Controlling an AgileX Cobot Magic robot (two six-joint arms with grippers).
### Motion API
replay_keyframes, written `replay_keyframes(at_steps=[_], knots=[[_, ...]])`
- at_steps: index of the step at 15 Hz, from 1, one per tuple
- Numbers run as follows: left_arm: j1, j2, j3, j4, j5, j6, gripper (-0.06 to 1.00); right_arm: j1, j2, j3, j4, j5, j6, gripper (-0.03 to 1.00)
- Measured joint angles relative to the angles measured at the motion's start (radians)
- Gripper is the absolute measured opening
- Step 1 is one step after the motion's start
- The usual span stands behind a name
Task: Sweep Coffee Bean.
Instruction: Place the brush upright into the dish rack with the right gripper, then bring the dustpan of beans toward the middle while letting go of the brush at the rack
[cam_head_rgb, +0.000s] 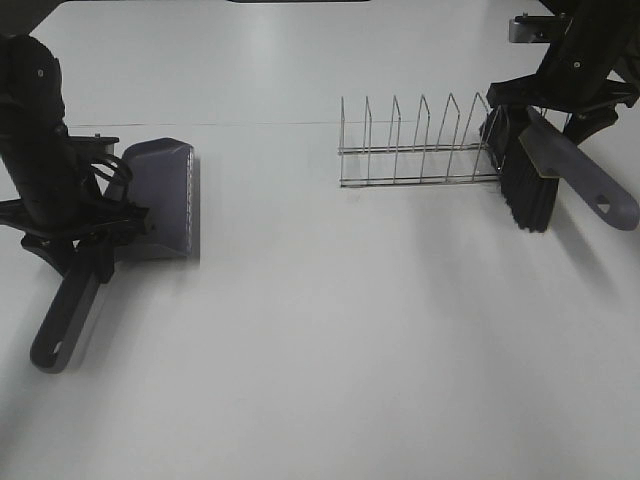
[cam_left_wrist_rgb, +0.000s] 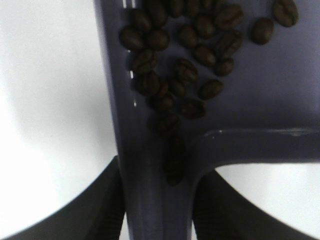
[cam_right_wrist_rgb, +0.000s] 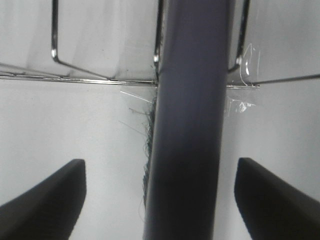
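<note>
White surface (cam_head_rgb: 320, 400) fills the high view. On it, right of middle, a wire rack (cam_head_rgb: 420, 150) with its long axis running across the view.

Far left: the dustpan (cam_head_rgb: 165, 205), its handle trailing toward the near edge. I have the left pincer (cam_head_rgb: 108, 232) clamped on the neck of that handle. The wrist view shows the fingers (cam_left_wrist_rgb: 85, 215) snug against both its sides.

At the rack's right end: the brush (cam_head_rgb: 530, 190), bristles down, handle slanting out to the right. The right pincer (cam_right_wrist_rgb: 160, 200) straddles that handle spread wide, with a gap on either side. As I read it, it grips nothing.

The coffee bean (cam_left_wrist_rgb: 185, 75) cluster lies inside the dustpan, bunched toward the back wall and one side wall. A couple sit lodged in the handle's groove, just beyond the left pincer's tips. So the load lies straight ahead of that pincer, along the handle's axis. It is on the left arm only, and the right arm is well apart from it.

My judgement: sweeping is done. The next move turns on keeping the pan from tipping, or the beans roll out.
</note>
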Motion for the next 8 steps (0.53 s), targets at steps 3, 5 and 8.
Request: replay_keyframes(at_steps=[3, 5, 8], knots=[[0.0, 0.0, 0.0, 0.0, 0.0, -0.001, 0.35, 0.0, -0.005, 0.0, 0.001, 0.019, 0.0, 0.78], [0.0, 0.0, 0.0, 0.0, -0.005, -0.011, 0.35, 0.0, -0.037, 0.0, 0.001, 0.049, 0.0, 0.78], [0.0, 0.0, 0.0, -0.008, -0.042, -0.014, 0.35, 0.0, -0.147, 0.0, 0.001, 0.095, 0.0, 0.78]])
